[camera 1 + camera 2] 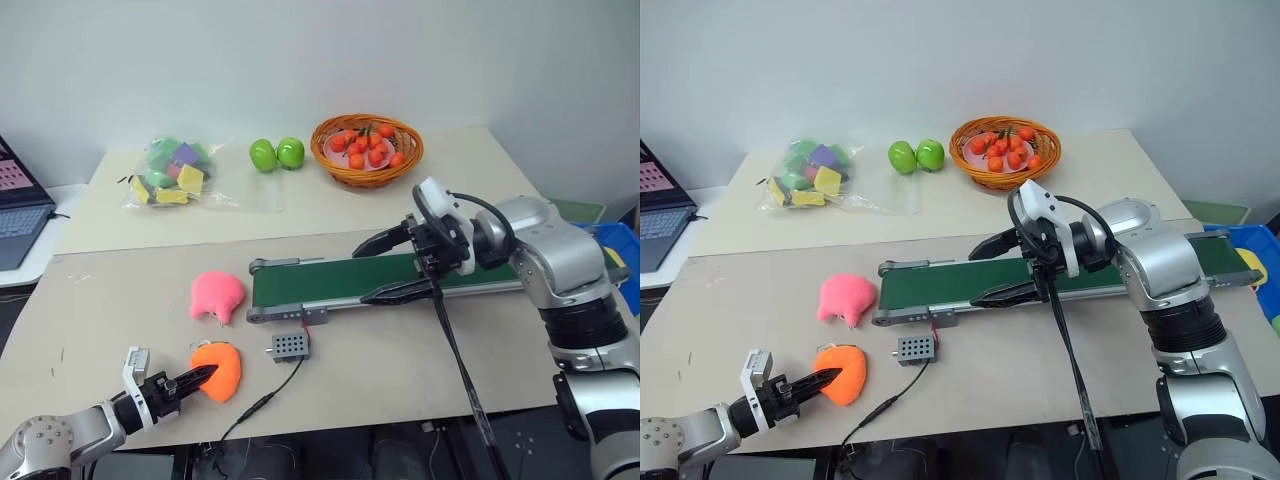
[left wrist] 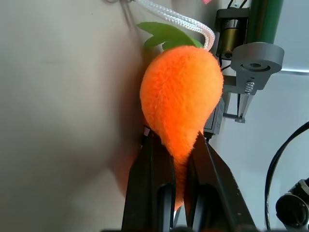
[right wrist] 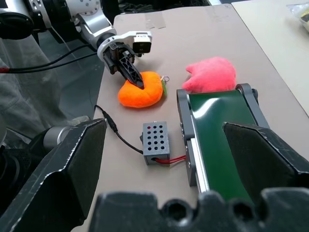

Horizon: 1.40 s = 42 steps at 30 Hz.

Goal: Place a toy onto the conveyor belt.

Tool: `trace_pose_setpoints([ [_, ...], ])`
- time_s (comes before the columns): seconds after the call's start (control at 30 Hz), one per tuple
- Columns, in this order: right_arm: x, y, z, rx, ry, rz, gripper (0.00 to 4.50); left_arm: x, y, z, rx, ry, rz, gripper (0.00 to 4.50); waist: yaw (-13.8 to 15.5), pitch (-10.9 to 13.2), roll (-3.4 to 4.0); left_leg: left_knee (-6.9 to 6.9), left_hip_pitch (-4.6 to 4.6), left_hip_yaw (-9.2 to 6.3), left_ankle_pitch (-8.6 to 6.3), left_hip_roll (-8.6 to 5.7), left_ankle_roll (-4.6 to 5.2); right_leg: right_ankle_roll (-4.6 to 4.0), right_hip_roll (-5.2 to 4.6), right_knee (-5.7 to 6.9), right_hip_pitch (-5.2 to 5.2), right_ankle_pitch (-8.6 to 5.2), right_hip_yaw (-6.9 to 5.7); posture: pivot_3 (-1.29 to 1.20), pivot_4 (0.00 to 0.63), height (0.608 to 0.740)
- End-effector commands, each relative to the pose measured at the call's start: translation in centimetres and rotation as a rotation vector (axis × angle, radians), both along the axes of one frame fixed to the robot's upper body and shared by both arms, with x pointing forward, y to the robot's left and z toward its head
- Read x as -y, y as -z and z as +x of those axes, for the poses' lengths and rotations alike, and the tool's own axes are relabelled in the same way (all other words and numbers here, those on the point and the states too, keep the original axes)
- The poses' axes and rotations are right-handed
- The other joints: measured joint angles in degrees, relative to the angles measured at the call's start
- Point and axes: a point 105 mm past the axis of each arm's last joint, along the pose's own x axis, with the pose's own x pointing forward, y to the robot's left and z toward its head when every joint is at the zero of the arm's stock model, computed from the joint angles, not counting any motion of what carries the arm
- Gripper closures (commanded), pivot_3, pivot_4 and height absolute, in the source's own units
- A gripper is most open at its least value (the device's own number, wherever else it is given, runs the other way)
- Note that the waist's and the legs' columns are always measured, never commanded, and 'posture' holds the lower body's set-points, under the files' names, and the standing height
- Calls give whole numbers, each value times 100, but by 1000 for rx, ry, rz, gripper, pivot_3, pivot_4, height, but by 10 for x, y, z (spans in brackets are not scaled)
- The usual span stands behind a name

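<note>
At the near left of the table the left gripper [image 1: 200,377] has its two black fingers clenched on the narrow tapered end of the toy [image 1: 220,370], the orange carrot plush, which lies on the tabletop just in front of the pink plush toy [image 1: 217,295] and beside the small grey box [image 1: 289,346]; the left wrist view shows the fingers pinching the tip, with the green top and a white loop at the far end. So the step in hand looks like the grasp itself, just made, with the lift not yet begun. The next move, as I judge it, calls for raising the toy clear of the table, carrying it up and to the right over the grey box and its wire, and setting it on the dark green belt of the conveyor belt [image 1: 330,278], whose near end lies close by; the pinch is on a soft thin tip, so the plush may sag or slip. Further back, a clear plastic bag [image 1: 175,175] holds coloured foam blocks, two green fruits [image 1: 277,153] sit loose beside it, and the wicker basket [image 1: 367,172] holds small orange-red fruits. At the right, the right gripper [image 1: 398,267] hovers above the belt with its fingers spread wide and nothing between them
</note>
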Motion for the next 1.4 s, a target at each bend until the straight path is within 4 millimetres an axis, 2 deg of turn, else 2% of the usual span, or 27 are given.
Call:
trace_pose_setpoints([
  [0.03, -2, -8, -3, 57, -20, 4, 0, -18, -49, 7, 182, -35, 51, 4442, -19, 13, -24, 0, 0, 0, 0, 2, 0, 0, 2, 0, -1, 0, 0, 0, 150, 740],
  [0.17, -1, -7, -1, 60, -17, 6, 0, -25, -86, 8, 319, -26, 111, 4442, -82, 14, -42, -1, -12, -3, -3, 14, -4, 0, 13, -3, -10, 0, -3, 0, 150, 740],
  [0.27, -2, -6, 0, 61, -20, 11, 0, -12, -103, 12, 393, 37, 150, 4442, -121, 14, -42, -4, -16, -3, -4, 12, -2, 0, 11, -3, -10, 0, -3, 0, 150, 740],
  [0.37, -4, -6, 1, 67, -20, 18, 0, 7, -129, 22, 559, 101, 265, 4442, -123, 16, -44, -3, -17, -3, -4, 13, -2, 0, 13, -7, -9, 0, -5, 0, 150, 740],
  [0.5, -3, -6, 4, 73, -9, 21, 0, 33, -164, 45, 802, 141, 481, 4442, -113, 16, -45, -1, -17, -3, -4, 13, -3, -1, 12, -13, -7, 0, -4, 0, 150, 740],
  [0.6, -2, -5, 5, 76, 0, 21, 0, 40, -192, 66, 928, 88, 618, 4442, -115, 16, -45, 0, -17, -2, -4, 11, -3, -1, 12, -15, -6, 0, -4, 0, 150, 740],
  [0.67, -2, -5, 5, 76, 4, 23, 0, 42, -199, 75, 981, 95, 761, 4442, -142, 16, -45, 0, -20, -2, -4, 12, -3, -1, 13, -10, -8, 1, -5, 0, 150, 740],
  [0.73, -3, -5, 6, 75, 13, 30, 0, 53, -196, 78, 1071, 204, 948, 4442, -201, 16, -45, -9, -21, 4, -4, 12, -3, -1, 14, -6, -10, 2, -2, 0, 150, 740],
  [0.8, -3, -4, 8, 76, 22, 35, 0, 64, -182, 76, 1172, 363, 1132, 4442, -214, 16, -44, -15, -22, 5, -4, 12, -3, -1, 15, -9, -12, 2, -3, 0, 150, 740],
  [0.87, -4, -3, 9, 77, 27, 37, 0, 64, -170, 81, 1237, 456, 1304, 4442, -203, 17, -43, -25, -21, 8, -4, 11, -3, -2, 14, -15, -13, 2, -3, 0, 150, 740],
  [0.97, -5, -3, 11, 80, 31, 40, 0, 63, -159, 88, 1431, 595, 1603, 4442, -150, 18, -41, -30, -22, 8, -3, 14, -3, -4, 19, -54, -13, 3, -5, 0, 150, 740],
  [1.07, -5, -3, 12, 82, 34, 41, 0, 72, -147, 81, 1638, 778, 1721, 4442, -124, 19, -41, -34, -24, 10, -3, 25, -4, -13, 30, -75, -12, 11, -9, 0, 150, 740],
  [1.17, -5, -3, 13, 87, 39, 44, 0, 77, -141, 81, 1811, 855, 1832, 4442, -122, 19, -41, -42, -26, 10, -3, 30, -3, -12, 35, -88, -12, 14, -10, 0, 150, 740],
  [1.27, -6, -3, 13, 89, 43, 47, 0, 82, -135, 83, 1974, 902, 1925, 4442, -122, 19, -41, -45, -29, 10, -3, 34, -3, -11, 40, -88, -14, 15, -15, 0, 150, 740],
  [1.4, -4, -3, 13, 92, 54, 48, 0, 86, -128, 88, 2079, 912, 1983, 4442, -129, 19, -41, -44, -29, 12, -3, 34, -3, -10, 42, -85, -13, 16, -15, 0, 150, 740],
])
